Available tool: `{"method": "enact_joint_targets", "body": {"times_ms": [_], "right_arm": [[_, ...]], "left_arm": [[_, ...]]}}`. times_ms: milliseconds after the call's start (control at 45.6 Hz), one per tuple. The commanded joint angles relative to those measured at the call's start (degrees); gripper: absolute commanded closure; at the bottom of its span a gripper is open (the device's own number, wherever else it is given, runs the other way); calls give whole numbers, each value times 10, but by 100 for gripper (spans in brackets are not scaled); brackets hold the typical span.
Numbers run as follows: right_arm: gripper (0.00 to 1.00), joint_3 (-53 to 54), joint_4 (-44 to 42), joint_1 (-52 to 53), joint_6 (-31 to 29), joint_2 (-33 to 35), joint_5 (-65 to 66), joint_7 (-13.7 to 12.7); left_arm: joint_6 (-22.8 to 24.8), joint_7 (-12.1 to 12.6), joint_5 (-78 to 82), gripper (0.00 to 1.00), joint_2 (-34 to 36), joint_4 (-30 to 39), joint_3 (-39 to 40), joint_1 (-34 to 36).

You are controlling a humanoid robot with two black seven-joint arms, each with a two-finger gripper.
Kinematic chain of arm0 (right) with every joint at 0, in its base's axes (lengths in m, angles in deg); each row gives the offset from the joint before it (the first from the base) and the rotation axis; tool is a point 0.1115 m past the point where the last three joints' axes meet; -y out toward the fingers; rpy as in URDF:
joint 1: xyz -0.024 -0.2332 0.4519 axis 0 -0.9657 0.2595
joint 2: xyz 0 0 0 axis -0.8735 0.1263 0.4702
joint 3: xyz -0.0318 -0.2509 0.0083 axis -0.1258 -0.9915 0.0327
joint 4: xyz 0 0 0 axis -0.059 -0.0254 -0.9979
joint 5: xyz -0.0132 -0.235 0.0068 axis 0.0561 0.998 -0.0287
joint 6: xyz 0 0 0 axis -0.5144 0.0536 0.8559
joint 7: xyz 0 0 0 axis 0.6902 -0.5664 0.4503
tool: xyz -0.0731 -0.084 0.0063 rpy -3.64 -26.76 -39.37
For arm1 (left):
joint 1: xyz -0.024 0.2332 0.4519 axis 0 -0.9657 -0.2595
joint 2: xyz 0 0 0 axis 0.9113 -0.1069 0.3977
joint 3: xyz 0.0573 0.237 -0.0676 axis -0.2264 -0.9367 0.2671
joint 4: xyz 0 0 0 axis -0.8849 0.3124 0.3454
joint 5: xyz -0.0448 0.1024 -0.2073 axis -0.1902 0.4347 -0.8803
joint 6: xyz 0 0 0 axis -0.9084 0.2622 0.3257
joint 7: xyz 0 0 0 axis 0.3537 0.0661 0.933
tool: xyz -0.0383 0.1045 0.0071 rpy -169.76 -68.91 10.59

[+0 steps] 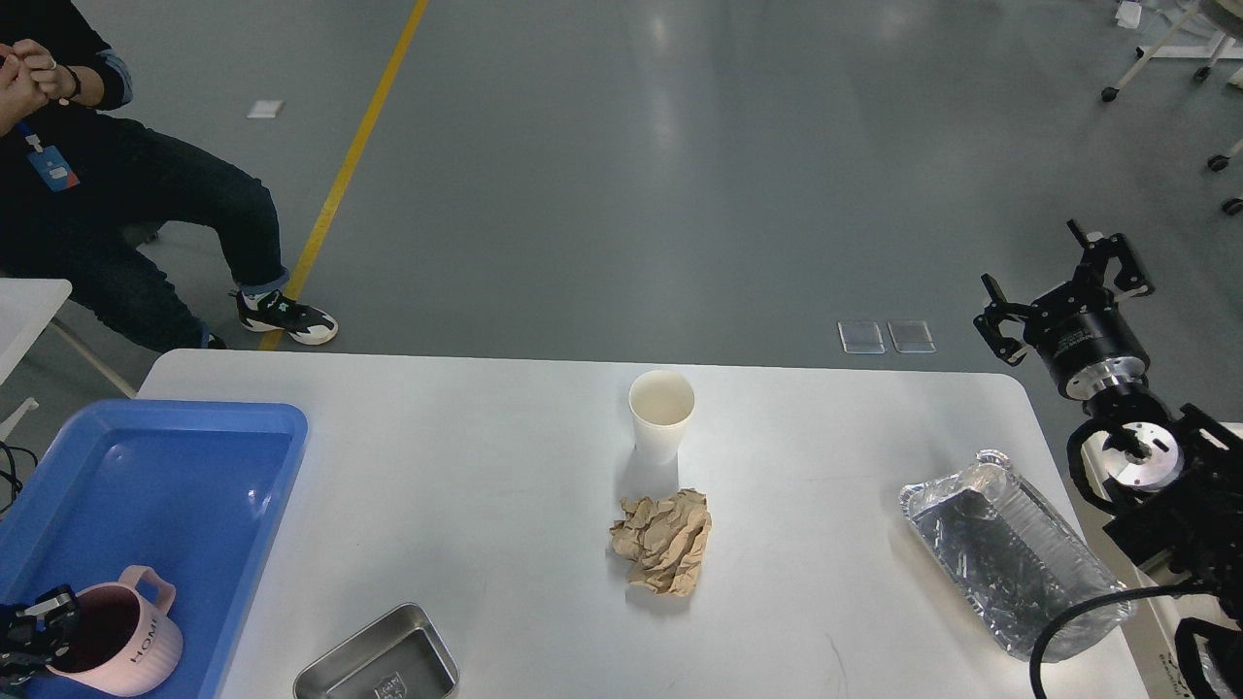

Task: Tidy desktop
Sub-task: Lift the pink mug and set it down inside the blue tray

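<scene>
Setting the pink mug [121, 636] into the blue tray [194, 456] at the desktop's [466, 466] left edge — my left gripper [34, 631] grips its rim. The steel pan [381, 662] lies just right of it; my right gripper [1063, 291] — fingers spread, empty — hangs off the far-right corner.

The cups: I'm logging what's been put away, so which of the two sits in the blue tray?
The pink mug, in the near corner of the blue tray. The white paper cup stands on the bare desktop.

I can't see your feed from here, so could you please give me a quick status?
Left gripper on pink mug in blue tray. Right gripper open, off the desktop. Paper cup, crumpled paper remain.
</scene>
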Motion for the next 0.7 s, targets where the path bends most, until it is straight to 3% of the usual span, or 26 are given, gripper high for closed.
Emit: {"method": "enact_joint_targets", "body": {"times_ms": [0, 131, 241, 482, 526, 592, 679], "right_arm": [[0, 1, 0, 0, 0, 0, 0, 0], [0, 0, 0, -1, 0, 0, 0, 0], [0, 1, 0, -2, 0, 0, 0, 0], [0, 1, 0, -1, 0, -1, 0, 0], [0, 0, 0, -1, 0, 0, 0, 0], [0, 1, 0, -1, 0, 0, 0, 0], [0, 0, 0, -1, 0, 0, 0, 0]], "left_arm": [[8, -1, -1, 61, 1, 0, 6, 3], [56, -3, -7, 43, 9, 0, 16, 4], [109, -4, -24, 37, 20, 0, 52, 2], [116, -3, -118, 25, 56, -1, 72, 0], [114, -2, -118, 19, 57, -6, 77, 3], [116, 0, -118, 10, 59, -35, 87, 3], [121, -1, -116, 9, 56, -86, 91, 3]]}}
